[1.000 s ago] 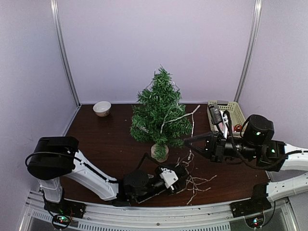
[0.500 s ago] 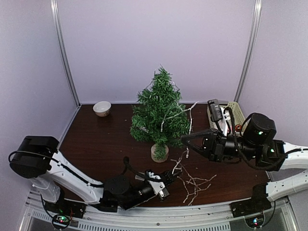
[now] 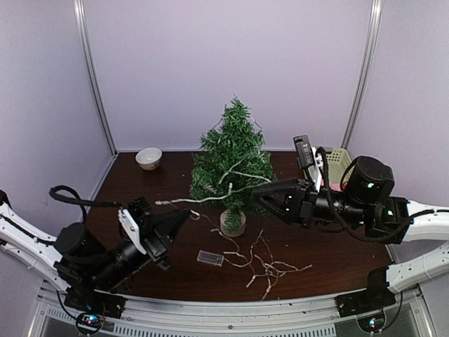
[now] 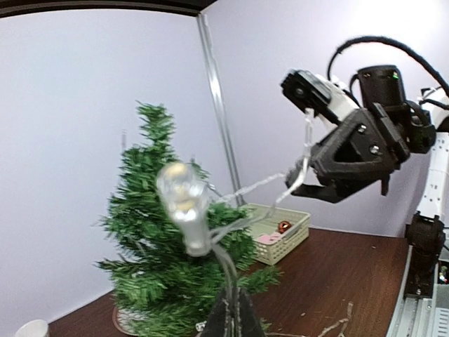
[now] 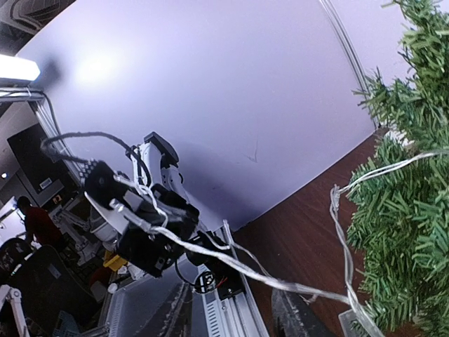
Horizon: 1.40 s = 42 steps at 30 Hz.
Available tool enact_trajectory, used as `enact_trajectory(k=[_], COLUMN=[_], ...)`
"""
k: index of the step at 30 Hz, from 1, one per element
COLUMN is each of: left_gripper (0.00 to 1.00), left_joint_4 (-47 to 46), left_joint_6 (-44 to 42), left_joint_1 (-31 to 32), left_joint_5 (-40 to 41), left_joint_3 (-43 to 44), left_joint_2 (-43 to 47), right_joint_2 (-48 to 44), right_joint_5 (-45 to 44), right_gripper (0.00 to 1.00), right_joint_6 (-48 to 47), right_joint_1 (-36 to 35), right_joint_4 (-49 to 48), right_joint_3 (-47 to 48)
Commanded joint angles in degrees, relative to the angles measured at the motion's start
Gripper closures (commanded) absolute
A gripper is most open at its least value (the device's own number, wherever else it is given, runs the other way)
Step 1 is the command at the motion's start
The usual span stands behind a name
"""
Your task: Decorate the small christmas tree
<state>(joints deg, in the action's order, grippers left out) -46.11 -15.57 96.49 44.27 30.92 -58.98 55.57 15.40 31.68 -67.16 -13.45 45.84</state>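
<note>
Decorating under way: the left gripper (image 3: 184, 215), a second ago working low among loose wire in front of the small christmas tree (image 3: 233, 156), is now hanging raised to the tree's left. Its fingers are pinching shut on a string of lights (image 3: 210, 199) just below a bulb (image 4: 184, 202). The string is stretching across the tree's lower branches to the right gripper (image 3: 258, 196), which has edged closer to the tree's right side. Its fingers are standing apart, with the string running between them unclamped. A battery box (image 3: 210, 258) is now showing in front of the tree, with a tangle of wire (image 3: 273, 267) trailing to the front right. The tree is standing upright toward the back middle of the table (image 3: 140, 189). The string's path among the needles is proving hard to follow. The bulb is blurring in the left wrist view, and the right wrist view's lower edge is cutting off that gripper's fingers.
</note>
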Motion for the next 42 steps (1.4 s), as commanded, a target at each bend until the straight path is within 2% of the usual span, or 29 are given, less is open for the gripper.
enact_trajectory(k=[1, 5, 7, 11, 14, 17, 19, 23, 27, 33, 36, 42], left_gripper=[1.00, 1.00, 1.00, 1.00, 1.00, 1.00, 1.00, 1.00, 1.00, 1.00, 1.00, 1.00], left_joint_4=[13.49, 19.24, 24.07, 34.41, 39.67, 48.22, 55.33, 63.51, 67.84, 71.69, 70.60, 66.53], left_joint_6=[-6.87, -11.36, -9.77, -4.38, -4.28, -0.42, 4.36, 9.80, 11.95, 11.39, 11.66, 14.77], left_joint_1=[-0.27, -2.36, -5.31, -13.06, -18.63, -26.57, -33.13, -45.72, -53.64, -57.66, -58.73, -65.33], left_joint_5=[7.42, 10.94, 10.94, 8.02, 6.47, 3.91, 0.18, -8.63, -17.09, -29.24, -31.07, -35.19], left_joint_3=[4.29, 8.61, 10.93, 15.86, 20.32, 26.23, 30.53, 37.97, 44.32, 51.12, 52.61, 56.06], left_joint_2=[8.56, 13.15, 14.70, 15.20, 13.35, 10.77, 8.47, 2.54, -4.34, -15.66, -19.47, -24.35], right_joint_2=[1.58, 3.56, 4.35, 4.88, 4.29, 3.42, 2.80, 1.13, 0.25, 2.00, 3.15, 3.94], right_joint_5=[0.05, 0.18, 0.20, -0.40, -1.87, -3.35, -4.67, -8.09, -11.23, -15.13, -14.95, -13.80], right_gripper=[0.52, 0.41, 0.37, 0.35, 0.36, 0.35, 0.35, 0.34, 0.33, 0.31, 0.31, 0.30], right_joint_6=[-2.29, -3.73, -4.26, -5.52, -7.15, -8.97, -9.97, -13.44, -16.82, -22.00, -22.96, -22.81], right_joint_1=[-0.41, -0.39, -0.39, -0.37, -0.34, -0.27, -0.21, 0.19, 1.60, 4.31, 5.54, 6.73], right_joint_4=[-1.46, -0.72, -0.68, 0.31, 2.61, 5.13, 6.90, 11.81, 18.44, 28.41, 29.60, 29.28], right_joint_3=[3.70, 6.14, 6.93, 8.10, 8.98, 9.70, 10.23, 11.83, 15.28, 22.73, 24.81, 24.82])
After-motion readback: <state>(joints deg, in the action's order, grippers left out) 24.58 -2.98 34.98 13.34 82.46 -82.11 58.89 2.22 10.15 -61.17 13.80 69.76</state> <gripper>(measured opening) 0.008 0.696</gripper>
